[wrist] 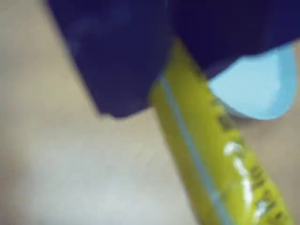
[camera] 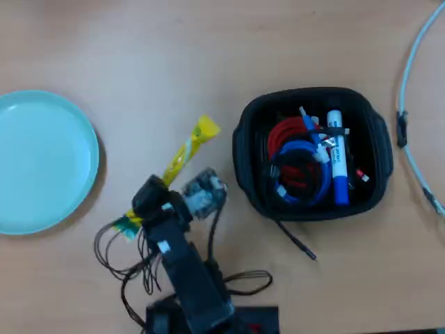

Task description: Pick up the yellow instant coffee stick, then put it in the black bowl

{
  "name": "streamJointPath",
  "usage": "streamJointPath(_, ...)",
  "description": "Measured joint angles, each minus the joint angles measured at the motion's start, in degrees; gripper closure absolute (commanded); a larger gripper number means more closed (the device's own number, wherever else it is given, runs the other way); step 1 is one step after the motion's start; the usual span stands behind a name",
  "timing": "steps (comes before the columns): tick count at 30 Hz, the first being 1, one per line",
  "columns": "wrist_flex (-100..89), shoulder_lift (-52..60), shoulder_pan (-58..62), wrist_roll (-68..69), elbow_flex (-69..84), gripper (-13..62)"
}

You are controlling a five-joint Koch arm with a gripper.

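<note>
The wooden table (camera: 139, 49) carried a teal plate (camera: 38, 160), bare. The black bowl (camera: 311, 154) held coiled cables (camera: 299, 167) and a marker (camera: 338, 158). The gripper (camera: 156, 191) was clamped on the yellow instant coffee stick (camera: 184, 152), left of the bowl.

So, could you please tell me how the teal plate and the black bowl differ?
The teal plate is round, shallow and bare, at the overhead view's left edge. The black bowl is a deeper rounded rectangle on the right, holding red and blue cables and a marker. Both rest on the wooden table.
</note>
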Motion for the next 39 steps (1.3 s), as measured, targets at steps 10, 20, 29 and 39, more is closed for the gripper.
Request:
streamJointPath(10, -12.66, 1.76, 15.38, 0.7, 2.72, 56.3)
streamJointPath(20, -24.7, 1.76, 33.31, 0.79, 4.57, 56.3)
streamJointPath(29, -30.32, 1.23, 40.43, 0.09, 4.57, 56.4)
streamJointPath(39, -30.32, 1.23, 42.54, 0.53, 4.66, 56.3)
